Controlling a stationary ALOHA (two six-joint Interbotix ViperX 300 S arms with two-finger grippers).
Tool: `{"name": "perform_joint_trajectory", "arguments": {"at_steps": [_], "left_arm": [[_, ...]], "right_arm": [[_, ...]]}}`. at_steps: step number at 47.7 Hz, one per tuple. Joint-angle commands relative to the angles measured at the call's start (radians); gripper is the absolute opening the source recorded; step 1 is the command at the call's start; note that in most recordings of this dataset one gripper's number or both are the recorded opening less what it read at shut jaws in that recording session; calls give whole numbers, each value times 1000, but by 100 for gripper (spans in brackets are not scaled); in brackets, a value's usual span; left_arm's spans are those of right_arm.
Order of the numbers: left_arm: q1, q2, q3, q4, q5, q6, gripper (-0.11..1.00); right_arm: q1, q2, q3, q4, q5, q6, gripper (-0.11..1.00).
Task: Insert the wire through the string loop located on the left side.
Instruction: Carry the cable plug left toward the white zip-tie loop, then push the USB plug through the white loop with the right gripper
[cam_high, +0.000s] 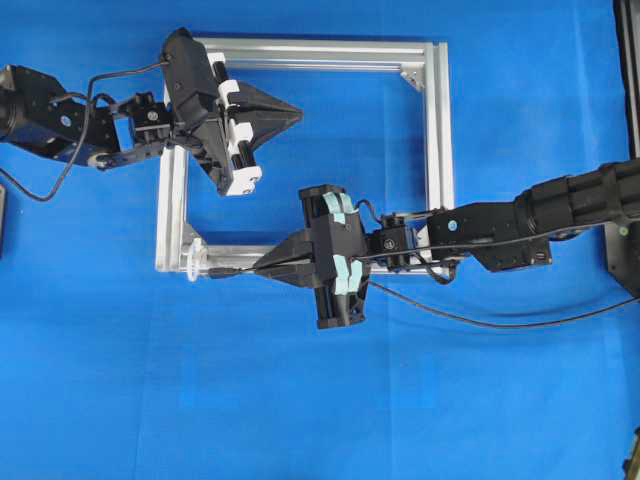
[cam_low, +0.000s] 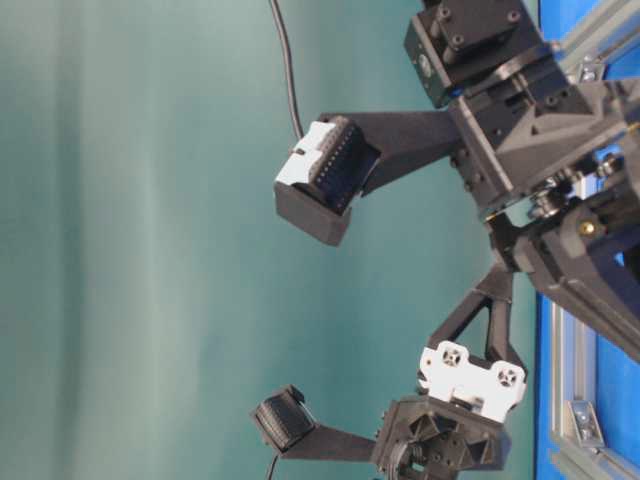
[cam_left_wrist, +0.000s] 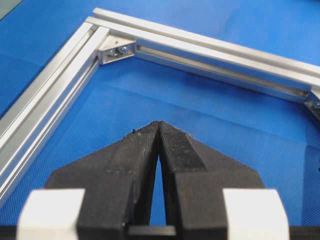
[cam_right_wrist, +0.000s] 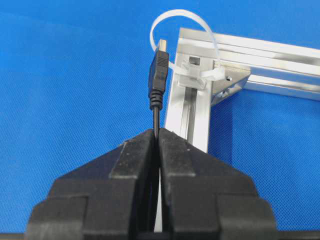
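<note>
At the far left of the overhead view the left arm is seen reaching in over the silver aluminium frame (cam_high: 433, 120), which lies flat on the blue cloth (cam_high: 300, 400). The left gripper (cam_high: 297, 115) is held above the upper part of the frame's inner opening, its tips pointing to the right; in the left wrist view its fingers (cam_left_wrist: 142, 150) are seen pressed together at the tips, and nothing is held between them. Lower and to the left, at the frame's bottom-left corner, the string loop (cam_high: 193, 262) is seen as a small whitish ring standing off the corner; in the right wrist view it arches above the corner, fastened there by a clear tie. Just right of the loop lies the plug end of the wire (cam_high: 225, 271), its tip at the loop's edge; whether it has entered the ring cannot be told. The wire is clamped just behind the plug by the right gripper (cam_high: 258, 267), whose jaws are closed tight on it and point left. Further right, the remaining wire is seen trailing beneath the right arm in a shallow curve toward the right edge.
</note>
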Motion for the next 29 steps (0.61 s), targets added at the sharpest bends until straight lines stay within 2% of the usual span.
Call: {"name": "perform_joint_trajectory", "arguments": {"at_steps": [1, 29], "left_arm": [[-3, -26, -6, 3, -5, -2, 0], [-11, -26, -8, 3, -5, -2, 0]], "right_arm": [[-2, -15, -20, -2, -5, -2, 0], [-5, 3, -54, -2, -3, -2, 0]]}}
